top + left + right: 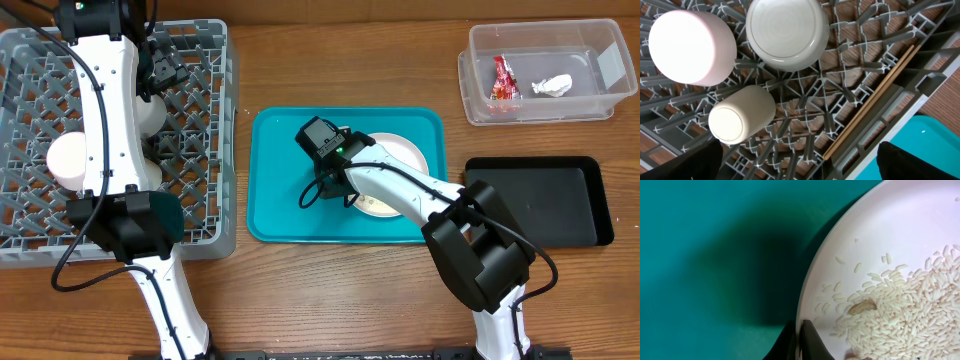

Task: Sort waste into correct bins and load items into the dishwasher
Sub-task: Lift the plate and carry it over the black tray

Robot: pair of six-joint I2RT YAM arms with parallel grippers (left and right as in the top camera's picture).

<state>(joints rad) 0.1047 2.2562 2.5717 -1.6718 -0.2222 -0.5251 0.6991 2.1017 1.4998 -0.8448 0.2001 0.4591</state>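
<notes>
The large white plate (405, 158) lies on the teal tray (280, 205) with loose rice (910, 305) spread over it. My right gripper (345, 195) is shut on the plate's left rim (810, 295), one finger inside the rim and one outside; in the right wrist view that gripper (801, 341) is at the bottom edge. My left gripper (800, 172) hangs wide open and empty over the grey dish rack (205, 215). In the rack sit a pink bowl (692, 47), a white bowl (787, 32), a small cup (740, 120) and wooden chopsticks (875, 100).
A clear tub (540, 108) at the back right holds a red wrapper (504, 78) and a white tissue (552, 86). A shallow black tray (540, 200) lies in front of it, right of the teal tray. Both arms' bases stand at the table's near edge.
</notes>
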